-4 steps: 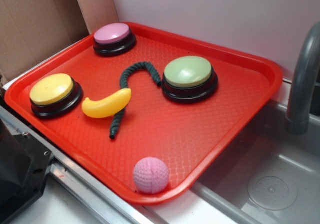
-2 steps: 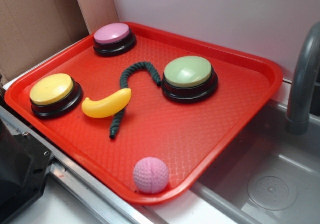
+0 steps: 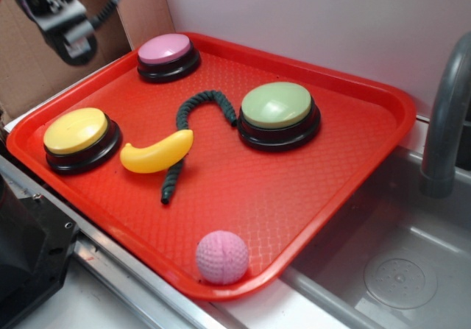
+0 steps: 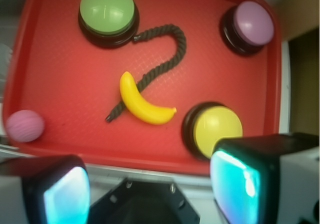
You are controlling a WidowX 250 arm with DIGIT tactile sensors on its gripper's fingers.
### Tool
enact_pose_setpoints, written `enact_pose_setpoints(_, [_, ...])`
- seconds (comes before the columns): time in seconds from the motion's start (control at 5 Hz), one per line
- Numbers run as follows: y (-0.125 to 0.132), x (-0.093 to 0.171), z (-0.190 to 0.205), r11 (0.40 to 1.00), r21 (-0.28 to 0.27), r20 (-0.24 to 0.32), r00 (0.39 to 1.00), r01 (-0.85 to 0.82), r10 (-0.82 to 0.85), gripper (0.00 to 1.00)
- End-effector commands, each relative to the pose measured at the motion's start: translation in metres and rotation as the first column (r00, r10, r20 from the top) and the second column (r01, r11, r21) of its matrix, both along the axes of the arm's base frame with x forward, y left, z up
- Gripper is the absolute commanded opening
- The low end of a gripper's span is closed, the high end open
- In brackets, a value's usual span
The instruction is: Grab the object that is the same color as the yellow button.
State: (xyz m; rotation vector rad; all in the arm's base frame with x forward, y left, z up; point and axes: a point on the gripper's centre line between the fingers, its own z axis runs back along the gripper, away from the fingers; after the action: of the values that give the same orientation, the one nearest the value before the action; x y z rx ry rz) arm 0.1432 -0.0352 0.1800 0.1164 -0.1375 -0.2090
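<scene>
The glossy yellow toy banana lay on its side across a dark rope on the red tray, curved and untouched, just beside the yellow button, a round push button with a yellow domed top on a black base.

A red tray carries 3 buttons, yellow, pink and green, a banana lying across a dark rope, and a pink ball near its edge.
</scene>
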Motion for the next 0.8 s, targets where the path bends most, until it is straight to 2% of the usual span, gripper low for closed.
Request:
enact_pose_setpoints(0.0, [-0.012,0.038,-0.076,0.979,0.074,0.152,0.968,0.189,-0.199,1.00])
enact_pose_setpoints(0.2, [-0.005,0.052,-0.105,0.983,0.068,0.122,0.976,0.172,-0.180,1.00])
enact_pose_setpoints(0.4, [-0.003,0.059,-0.125,0.982,0.065,0.124,0.975,0.175,-0.182,1.00])
enact_pose_setpoints(0.6, [0.002,0.063,-0.136,0.979,0.002,0.109,0.973,0.203,-0.202,1.00])
